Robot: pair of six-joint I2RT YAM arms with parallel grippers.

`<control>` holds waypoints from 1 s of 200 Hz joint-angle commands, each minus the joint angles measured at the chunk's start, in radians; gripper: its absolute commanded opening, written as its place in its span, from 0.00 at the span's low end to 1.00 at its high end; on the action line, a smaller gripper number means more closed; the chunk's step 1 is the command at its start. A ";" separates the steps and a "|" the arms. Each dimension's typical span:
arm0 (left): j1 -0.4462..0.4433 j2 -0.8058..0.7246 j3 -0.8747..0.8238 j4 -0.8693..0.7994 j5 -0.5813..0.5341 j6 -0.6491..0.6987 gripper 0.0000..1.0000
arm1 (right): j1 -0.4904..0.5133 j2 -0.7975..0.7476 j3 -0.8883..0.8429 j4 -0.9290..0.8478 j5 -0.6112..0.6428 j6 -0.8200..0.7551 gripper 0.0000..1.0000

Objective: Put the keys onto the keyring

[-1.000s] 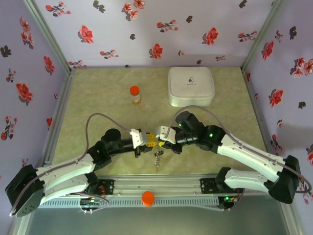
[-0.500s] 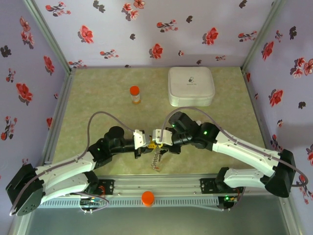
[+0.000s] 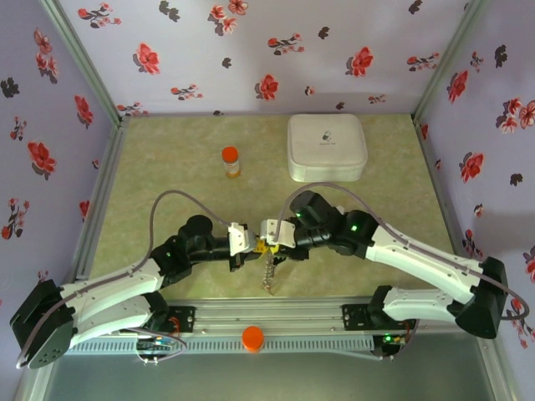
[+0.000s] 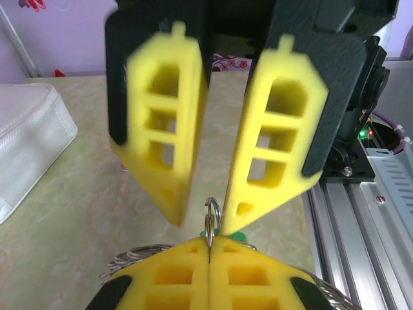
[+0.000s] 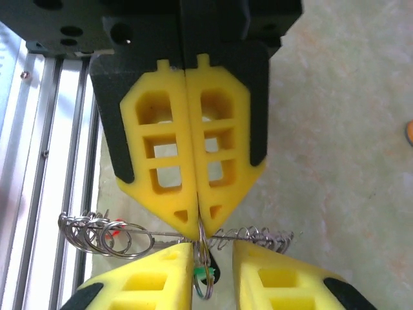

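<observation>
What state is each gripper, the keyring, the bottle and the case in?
left gripper: shut on the green key, by its small ring.
right gripper: open.
keyring: hanging at the grippers' tips.
orange bottle: upright, capped.
white case: closed.

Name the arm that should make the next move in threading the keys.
Right, probably. The right tool is open and free, fingers straddling the green key; the left tool is shut on that key at the keyring, so it must hold.
</observation>
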 commanded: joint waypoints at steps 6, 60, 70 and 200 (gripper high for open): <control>-0.001 -0.036 -0.024 0.123 0.017 -0.023 0.00 | 0.000 -0.067 -0.047 0.039 0.040 0.008 0.27; -0.001 -0.051 -0.075 0.249 -0.017 -0.055 0.00 | -0.002 -0.079 -0.088 0.032 0.060 0.038 0.28; -0.002 -0.049 -0.078 0.256 -0.017 -0.060 0.00 | -0.001 -0.082 -0.090 0.041 0.062 0.039 0.27; -0.002 -0.048 -0.070 0.235 -0.016 -0.048 0.00 | -0.002 -0.086 -0.068 0.060 0.045 0.049 0.06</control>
